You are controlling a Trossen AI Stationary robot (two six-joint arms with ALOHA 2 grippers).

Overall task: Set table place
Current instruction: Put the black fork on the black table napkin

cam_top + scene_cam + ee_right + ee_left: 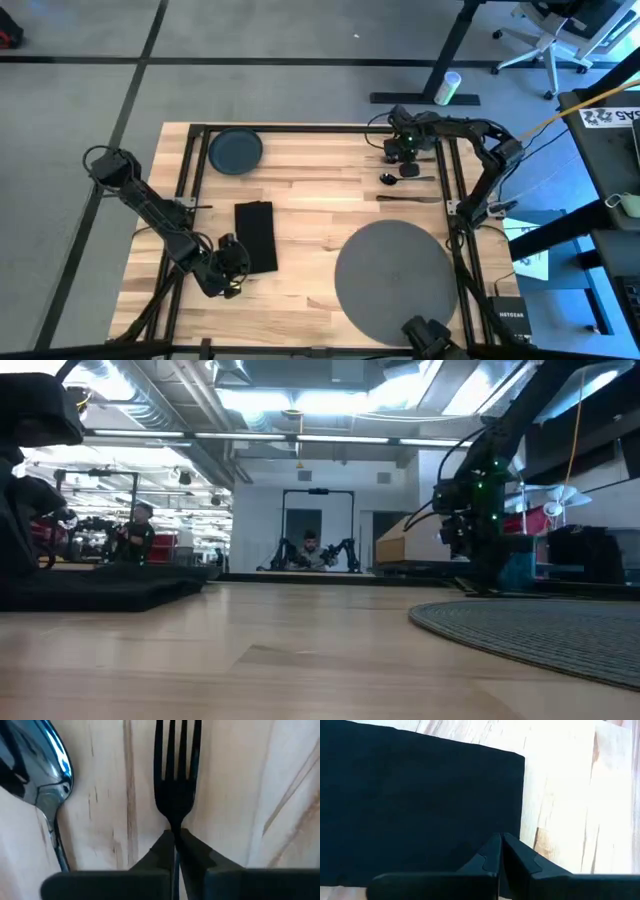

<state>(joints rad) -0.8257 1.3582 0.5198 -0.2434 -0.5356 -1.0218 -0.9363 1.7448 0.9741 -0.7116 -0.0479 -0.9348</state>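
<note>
Right end effector [175, 837] hides fork [176, 775] handle; spoon [42, 775] cropped.

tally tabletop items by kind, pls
placemat: 1
plate: 1
napkin: 1
fork, in the right gripper: 1
spoon: 1
knife: 1
Total: 6

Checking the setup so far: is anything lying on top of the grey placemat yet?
Nothing shows on the placemat; its grey top looks bare. The plate sits apart at the far corner. A dark mount covers its near edge.
</note>
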